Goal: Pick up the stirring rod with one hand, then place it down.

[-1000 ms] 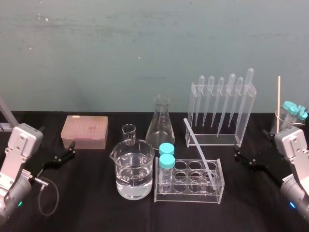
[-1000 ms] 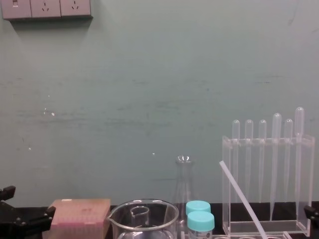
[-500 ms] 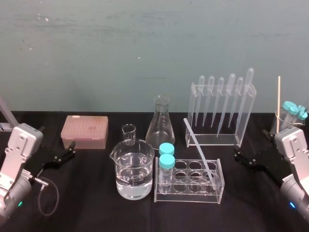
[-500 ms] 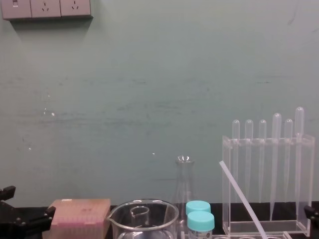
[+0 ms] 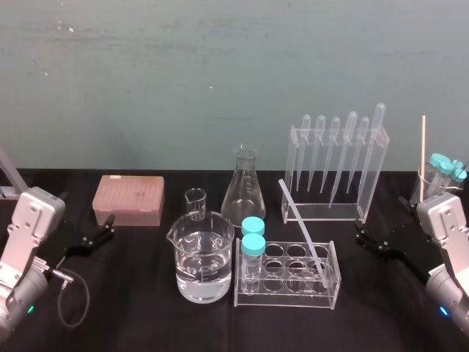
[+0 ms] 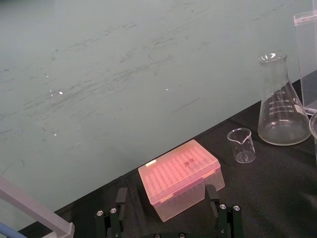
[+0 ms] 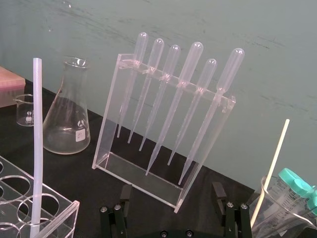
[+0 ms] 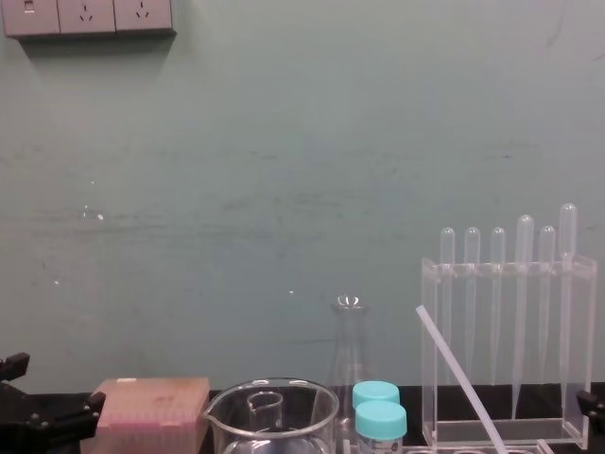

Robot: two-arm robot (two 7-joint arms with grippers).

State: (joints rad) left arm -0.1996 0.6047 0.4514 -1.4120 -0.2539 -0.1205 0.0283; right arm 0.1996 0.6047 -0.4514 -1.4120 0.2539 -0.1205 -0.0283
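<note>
The stirring rod (image 5: 303, 231) leaned in the clear tube rack (image 5: 286, 298) at the middle of the black tabletop (image 5: 146, 323). Its lower end sat in a hole near the rack's right end and its upper end tilted up, back and toward the robot's left. The left claw (image 5: 108, 226) hung low at the left side, near a pink tip box (image 5: 128, 199), with its fingers spread and nothing between them. The right claw (image 5: 361, 235) hung at the right side, also released and empty, well apart from the rod but nearer to it than the left one.

By this layout the pick-up had not begun and the reach was the step in hand. The next move probably called for the right claw to travel in toward the free length above the rack. It would then clench there and draw the rod out along its own lean, so that the rack was not dragged. It would need to keep off the pipette stand (image 5: 322, 211) just behind.
</note>
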